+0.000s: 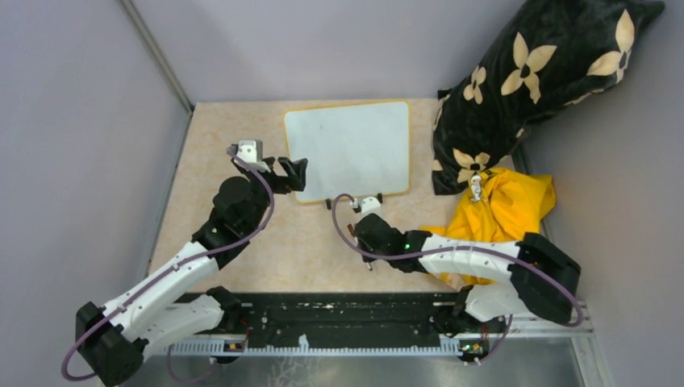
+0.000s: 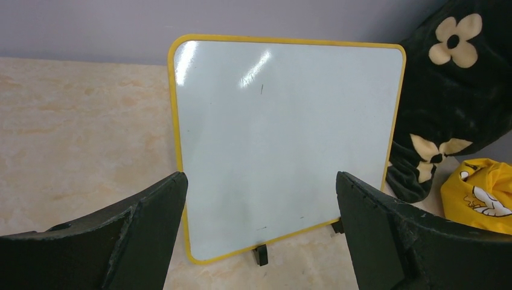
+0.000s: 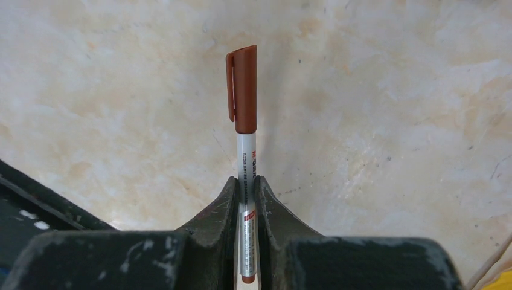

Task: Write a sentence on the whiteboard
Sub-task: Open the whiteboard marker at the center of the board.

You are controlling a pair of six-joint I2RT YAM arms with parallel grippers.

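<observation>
You work on beige marbled table [image 1: 242, 242]. Black pillow [image 1: 532, 81] with cream flowers propped in far right corner. Just beside it, whiteboard [image 1: 347, 149] stands on black feet at far middle of table, face plain white with glare. Yellow cloth [image 1: 500, 214] crumpled in front of pillow; you can't tell whether it holds anything. Your left gripper [image 2: 259, 175] spread wide, facing whiteboard, apart from it. Your right gripper [image 3: 247, 181], near whiteboard's feet, pinches marker [image 3: 244, 90] by white barrel, brown cap on.
</observation>
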